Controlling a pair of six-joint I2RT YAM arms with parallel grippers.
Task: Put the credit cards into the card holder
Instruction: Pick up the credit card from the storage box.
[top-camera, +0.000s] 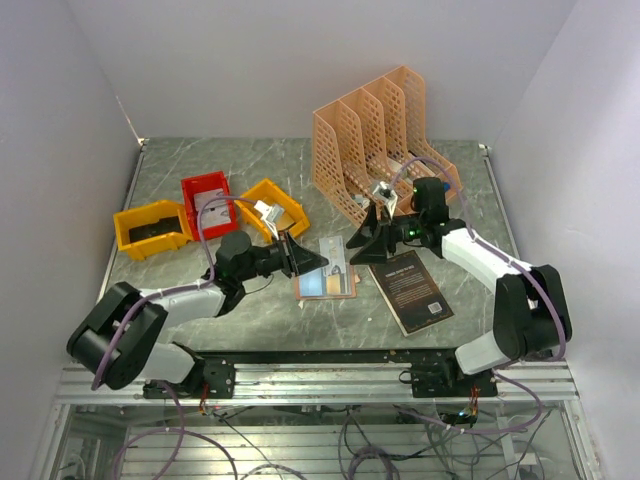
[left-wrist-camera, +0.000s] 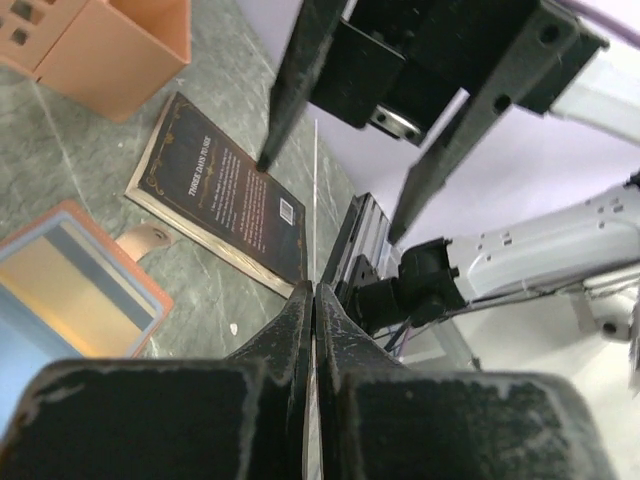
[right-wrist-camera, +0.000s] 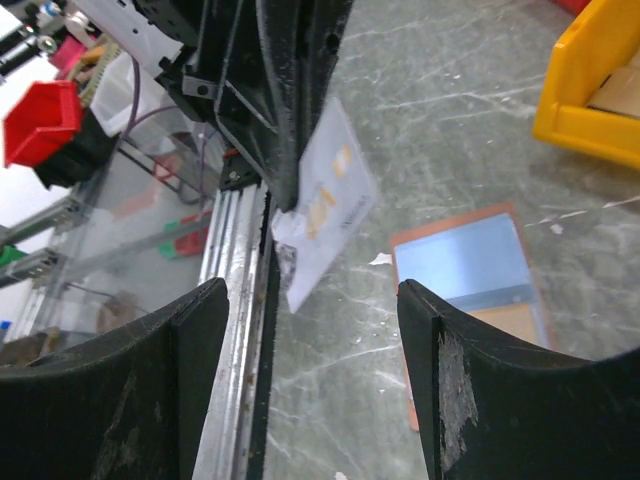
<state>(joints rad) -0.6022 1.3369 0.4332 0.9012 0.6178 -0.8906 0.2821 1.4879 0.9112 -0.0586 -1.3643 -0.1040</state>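
Note:
The card holder (top-camera: 327, 284) lies open on the table between my grippers, salmon rim up, with pale blue and tan inner faces. It also shows in the left wrist view (left-wrist-camera: 70, 285) and the right wrist view (right-wrist-camera: 470, 275). My left gripper (top-camera: 305, 258) (left-wrist-camera: 315, 292) is shut on a thin pale credit card (right-wrist-camera: 328, 195), seen edge-on in its own view (left-wrist-camera: 316, 200), held above the holder. My right gripper (top-camera: 368, 245) (right-wrist-camera: 310, 290) is open and empty, facing the left gripper across the holder.
A black book (top-camera: 411, 290) lies right of the holder. A peach lattice file organizer (top-camera: 380, 140) stands behind. A red bin (top-camera: 207, 200) and two yellow bins (top-camera: 150, 228) (top-camera: 272, 207) sit at the left. The metal rail (top-camera: 320, 380) runs along the near edge.

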